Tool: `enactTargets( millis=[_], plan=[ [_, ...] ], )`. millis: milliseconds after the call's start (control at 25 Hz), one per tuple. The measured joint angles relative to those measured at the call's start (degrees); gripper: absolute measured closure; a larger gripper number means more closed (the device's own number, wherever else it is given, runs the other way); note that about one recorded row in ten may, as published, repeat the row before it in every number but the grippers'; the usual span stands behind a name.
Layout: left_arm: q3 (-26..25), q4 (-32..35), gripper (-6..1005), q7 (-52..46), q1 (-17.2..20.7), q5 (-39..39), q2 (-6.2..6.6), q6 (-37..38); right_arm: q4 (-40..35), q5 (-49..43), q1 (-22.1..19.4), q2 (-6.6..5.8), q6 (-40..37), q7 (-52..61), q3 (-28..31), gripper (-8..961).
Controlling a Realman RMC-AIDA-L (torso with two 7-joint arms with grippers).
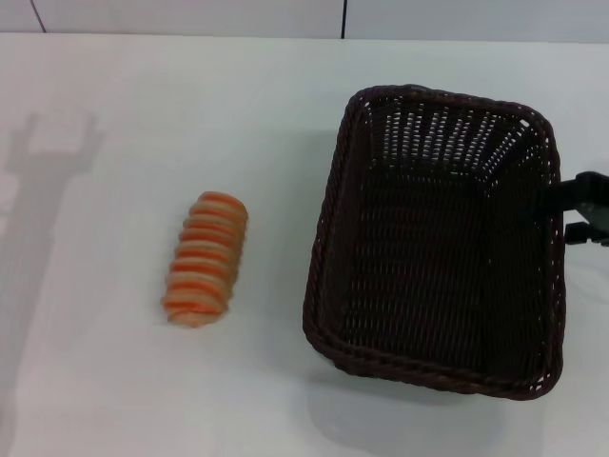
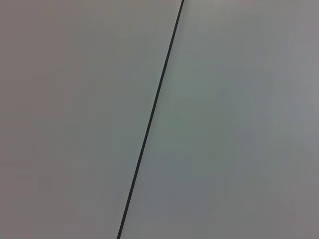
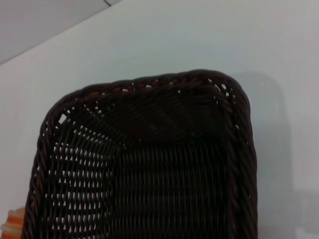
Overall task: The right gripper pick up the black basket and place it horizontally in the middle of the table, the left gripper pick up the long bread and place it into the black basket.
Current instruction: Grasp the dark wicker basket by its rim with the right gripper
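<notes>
The black basket (image 1: 322, 249) stands on the white table (image 1: 124, 124) right of centre, its long side running away from me. It fills the right wrist view (image 3: 149, 83), seen from above. My right gripper (image 1: 582, 211) is at the basket's right rim, at the picture's right edge. The long bread (image 1: 205, 257), striped orange and cream, lies on the table left of the basket, apart from it. A sliver of it shows in the right wrist view (image 3: 14, 220). My left gripper is out of view.
A shadow of an arm falls on the table at the far left (image 1: 48, 162). A pale wall with a dark seam (image 1: 343, 17) runs behind the table. The left wrist view shows only a grey panel with a dark seam (image 2: 152, 114).
</notes>
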Motion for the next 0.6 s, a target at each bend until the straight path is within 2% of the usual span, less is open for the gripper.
enactTargets(
  millis=[600],
  plan=[
    [-0.1, -0.3, 133, 0.0, 0.0, 0.0, -0.13, 0.0, 2.8, -0.6, 0.4, 0.02, -0.9, -0.8, -2.5, 297]
  ],
)
